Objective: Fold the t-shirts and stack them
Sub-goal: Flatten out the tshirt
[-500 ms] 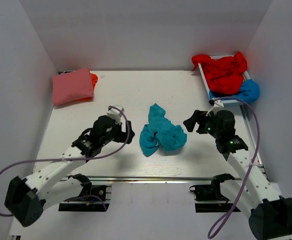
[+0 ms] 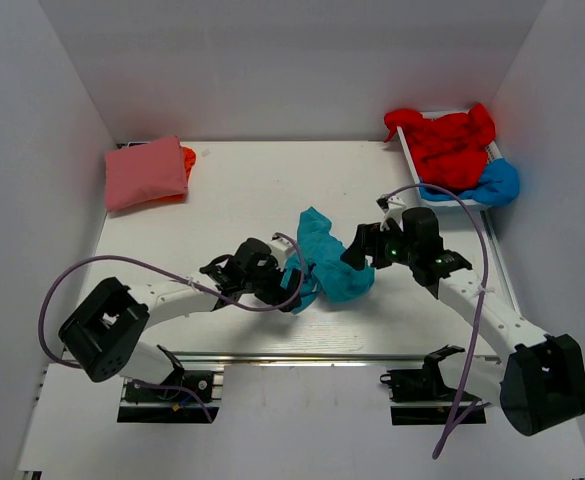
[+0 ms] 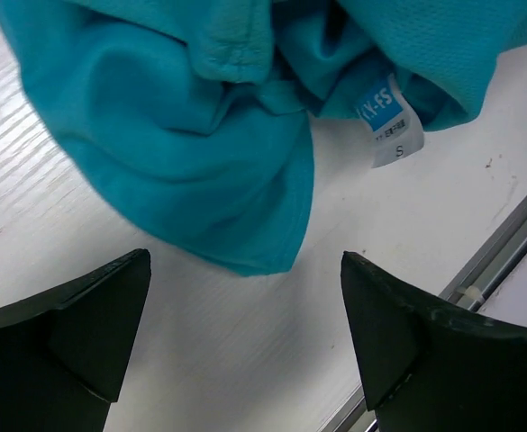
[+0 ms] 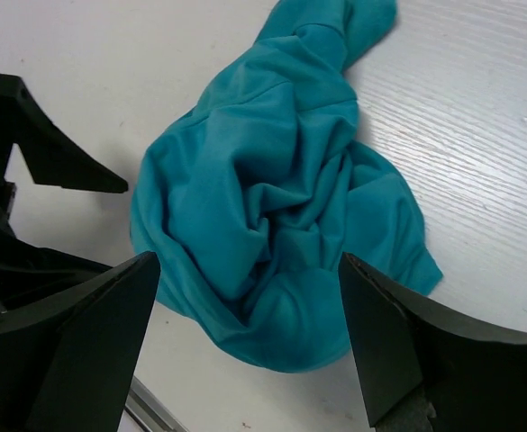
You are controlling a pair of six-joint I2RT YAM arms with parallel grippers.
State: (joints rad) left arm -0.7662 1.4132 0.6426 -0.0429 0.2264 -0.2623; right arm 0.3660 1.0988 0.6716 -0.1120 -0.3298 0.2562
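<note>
Pink t-shirt (image 2: 145,172) and orange t-shirt (image 2: 186,158) are stacked; the teal t-shirt (image 2: 324,265) lies crumpled between left hand (image 3: 245,261) and right hand (image 4: 249,261), both spread; red t-shirt (image 2: 450,140) and blue t-shirt (image 2: 497,183) wait.

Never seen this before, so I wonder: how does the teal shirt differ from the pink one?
The teal shirt lies crumpled in a heap; the pink shirt is folded into a flat rectangle. The teal shirt sits between the left gripper and right gripper, both open; the pink shirt lies in the far left corner on an orange shirt. Both are plain, single-colour cloth.
</note>
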